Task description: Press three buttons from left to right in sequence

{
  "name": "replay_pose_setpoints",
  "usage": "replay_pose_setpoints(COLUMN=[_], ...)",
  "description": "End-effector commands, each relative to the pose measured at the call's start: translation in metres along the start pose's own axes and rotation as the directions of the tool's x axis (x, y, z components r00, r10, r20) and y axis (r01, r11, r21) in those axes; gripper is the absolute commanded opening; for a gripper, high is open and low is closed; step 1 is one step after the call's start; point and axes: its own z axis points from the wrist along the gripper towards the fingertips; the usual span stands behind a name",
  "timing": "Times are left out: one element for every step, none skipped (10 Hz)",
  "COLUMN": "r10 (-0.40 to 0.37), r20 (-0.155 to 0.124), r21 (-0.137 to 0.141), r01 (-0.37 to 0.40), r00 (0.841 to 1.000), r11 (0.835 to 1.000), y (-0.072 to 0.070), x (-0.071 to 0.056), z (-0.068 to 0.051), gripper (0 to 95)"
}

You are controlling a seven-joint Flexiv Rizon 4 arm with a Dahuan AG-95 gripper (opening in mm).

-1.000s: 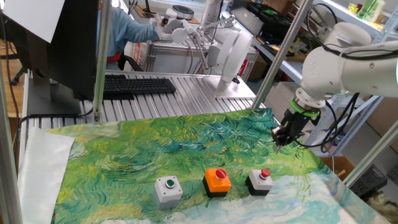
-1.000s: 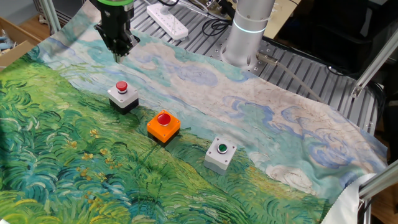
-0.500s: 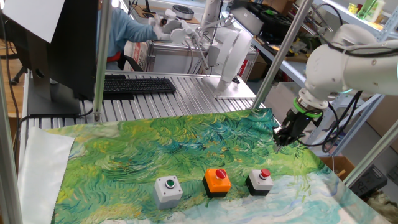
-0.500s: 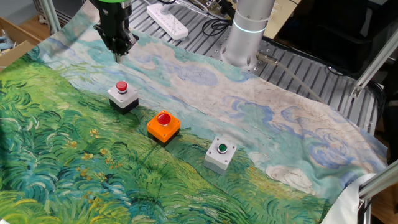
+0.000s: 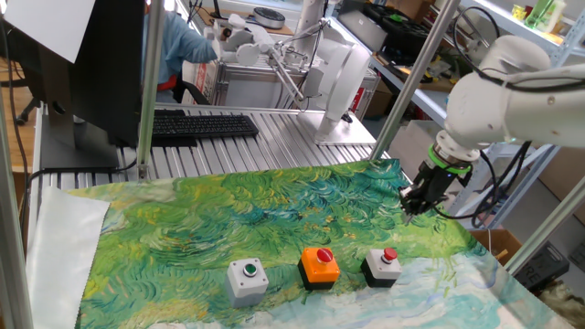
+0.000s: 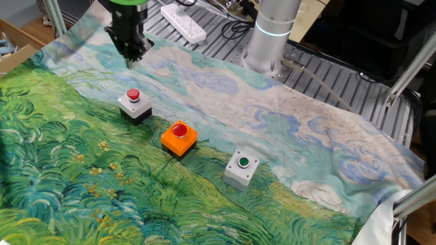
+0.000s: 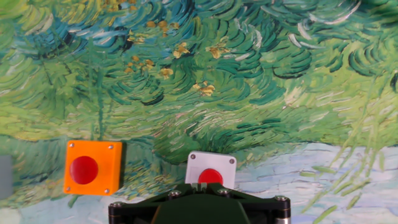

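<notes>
Three buttons sit in a row on the painted cloth: a light grey box with a green cap (image 5: 247, 272) (image 6: 242, 167), an orange box with a red cap (image 5: 320, 263) (image 6: 179, 136) (image 7: 92, 168), and a white box with a black base and a small red cap (image 5: 382, 264) (image 6: 134, 101) (image 7: 210, 171). My gripper (image 5: 407, 208) (image 6: 129, 58) (image 7: 199, 185) hangs shut and empty above the cloth. It is beyond the white box and touches none of the buttons. In the hand view only a sliver of the grey box (image 7: 5, 177) shows at the left edge.
The green and blue cloth (image 5: 274, 210) covers the table. Behind it lie a keyboard (image 5: 201, 125), a monitor (image 5: 82, 64) and a person at another bench. Metal frame posts (image 5: 151, 82) stand at the back. The arm's base (image 6: 272, 34) and a power strip (image 6: 184, 20) are nearby.
My gripper has stayed almost in place above the cloth, still shut. The arm's upper links shifted slightly. The buttons have not moved.
</notes>
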Motion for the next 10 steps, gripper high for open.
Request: replay_pose_setpoints(r10=[-0.01,-0.004,0.018,-0.019,-0.047,-0.065,-0.086,-0.093,-0.102,-0.108], r20=[-0.009,-0.012,-0.021,-0.012,-0.007,-0.001,-0.001,-0.001,0.0,-0.004], r21=[-0.024,-0.068,-0.17,-0.097,-0.032,-0.027,-0.045,-0.046,-0.048,-0.05], r01=[0.01,0.003,-0.022,0.018,0.047,0.065,0.086,0.093,0.102,0.107], r00=[1.0,1.0,1.0,1.0,0.999,0.998,0.996,0.996,0.995,0.994], r11=[1.0,0.998,0.985,0.995,0.998,0.998,0.995,0.995,0.994,0.993], y=[-0.0008,-0.0008,-0.0008,-0.0008,-0.0008,-0.0008,-0.0013,-0.0018,-0.0021,-0.0018], x=[-0.0028,-0.0028,-0.0028,-0.0028,-0.0028,-0.0028,-0.002,-0.0009,-0.0002,-0.0001], z=[0.0012,0.0012,0.0012,0.0012,0.0012,0.0012,0.001,0.0014,0.0016,0.0023], gripper=[0.0,0.0,0.0,0.0,0.0,0.0,0.0,0.0,0.0,0.0])
